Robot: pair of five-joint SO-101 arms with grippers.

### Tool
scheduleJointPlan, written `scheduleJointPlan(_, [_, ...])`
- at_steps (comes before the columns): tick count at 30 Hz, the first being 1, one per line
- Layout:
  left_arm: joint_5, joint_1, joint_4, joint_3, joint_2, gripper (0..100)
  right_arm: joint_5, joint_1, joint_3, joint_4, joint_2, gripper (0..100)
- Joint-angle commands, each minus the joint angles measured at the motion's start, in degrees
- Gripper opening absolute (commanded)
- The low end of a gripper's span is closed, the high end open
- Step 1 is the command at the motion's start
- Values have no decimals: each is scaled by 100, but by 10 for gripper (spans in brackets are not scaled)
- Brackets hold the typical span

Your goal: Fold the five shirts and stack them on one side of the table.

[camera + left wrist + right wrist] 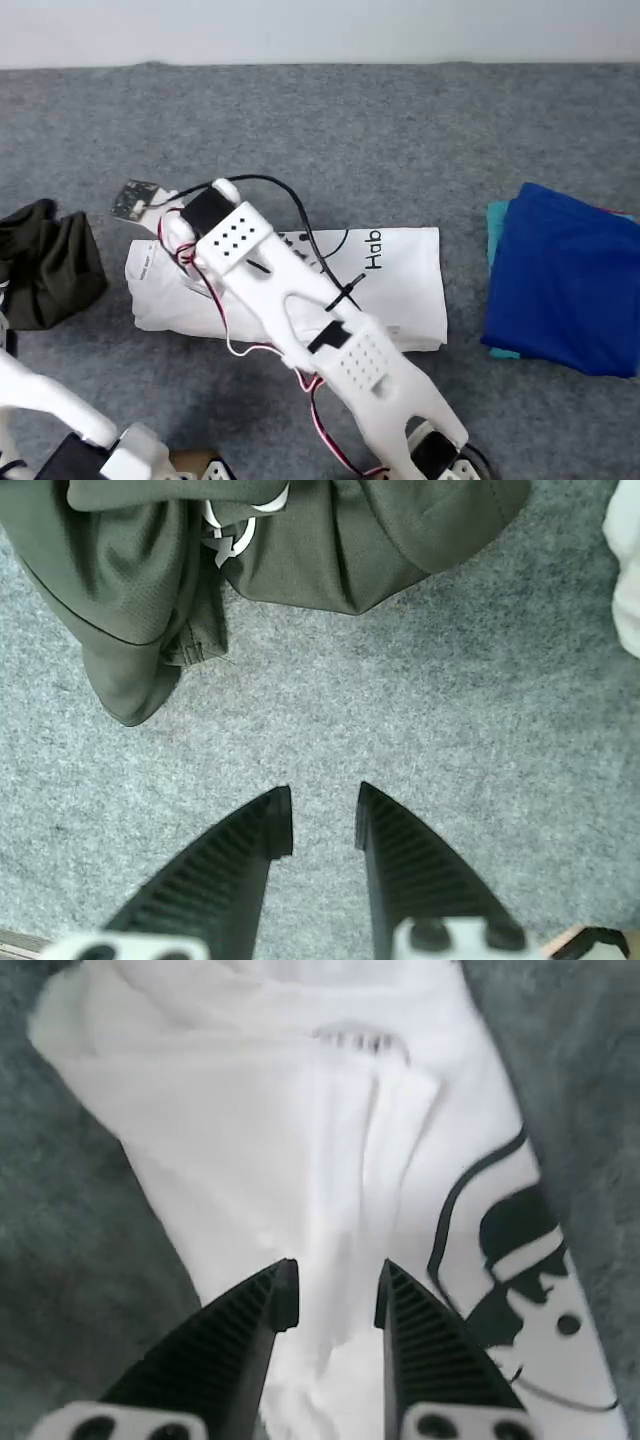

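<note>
A: So, where is the white shirt (400, 290)?
B: In the middle of the grey tabletop (350, 120), lying flat and partly folded, with its black print toward the right end. The right arm (300, 300) stretches across it from the near edge toward its far-left corner.
A: And the right claw (337, 1295)?
B: Spread a little. There is a narrow gap between the two black fingers and nothing in it. It hangs over bunched white fabric just beside the print; whether it touches the cloth I cannot tell.
A: The left claw (323, 820)?
B: Also slightly spread and holding nothing, over bare tabletop at the left side, near the dark olive shirt (50, 265) but apart from it.
A: How does that shirt lie?
B: Crumpled at the left edge, with a strip of tabletop between it and the white shirt.
A: Anything on the right?
B: A folded blue shirt (565, 280) lying on a teal shirt (497, 225) — the teal edge peeks out on the stack's left side. The stack sits a little apart from the white shirt.
</note>
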Motion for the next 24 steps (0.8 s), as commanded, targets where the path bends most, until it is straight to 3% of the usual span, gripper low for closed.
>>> scheduleJointPlan(1, [26, 18, -62, -22, -132, 111, -79, 163, 949, 251, -1033, 128])
scheduleJointPlan(9, [26, 26, -53, -22, -132, 111, -88, 567, 2268, -207, -875, 128])
scheduleJointPlan(13, [26, 26, -53, -22, -123, 111, -88, 857, 2180, -558, -611, 126])
scheduleJointPlan(24, [18, 281, 193, -92, -176, 112, -132, 831, 1319, 259, -1780, 125])
